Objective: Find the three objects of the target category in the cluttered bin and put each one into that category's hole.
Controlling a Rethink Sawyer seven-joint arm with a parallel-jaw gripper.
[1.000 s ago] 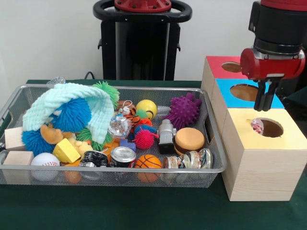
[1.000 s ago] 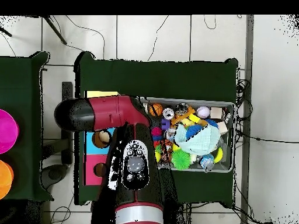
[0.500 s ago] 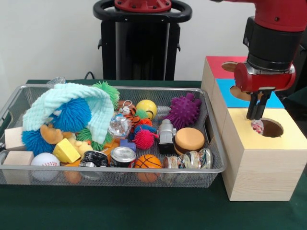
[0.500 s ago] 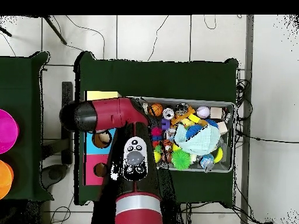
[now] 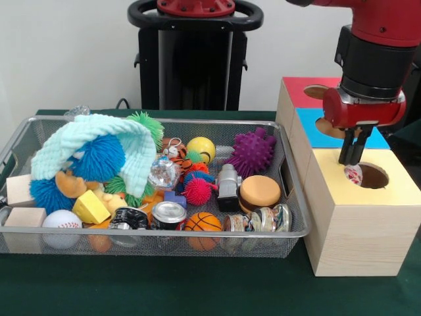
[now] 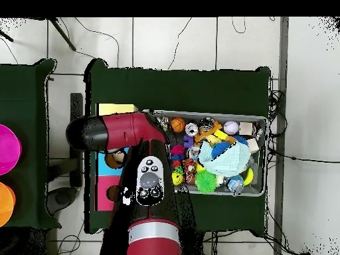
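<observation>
A: Pale and glossy, with a red mark on it, the small ball sits at the left lip of the hole in the yellow box, half over the opening.

B: And the tool?

A: Directly above it, fingers drawn narrow, tips right at the ball's top. Whether they pinch it or merely touch it, I cannot tell.

B: So the move turns on what?

A: The ball lies straight beneath the tool, and the hole's centre is just to the right. A nudge right, or a simple release, should drop it in, I judge.

B: Room around it?

A: The yellow top is bare. The blue box stands behind, touching, with the red box beyond it. The wire bin lies just left on the green worktop, crowded with balls and cans, below the tool's height.

B: The overhead view?

A: The arm hides the yellow box's hole there.
</observation>
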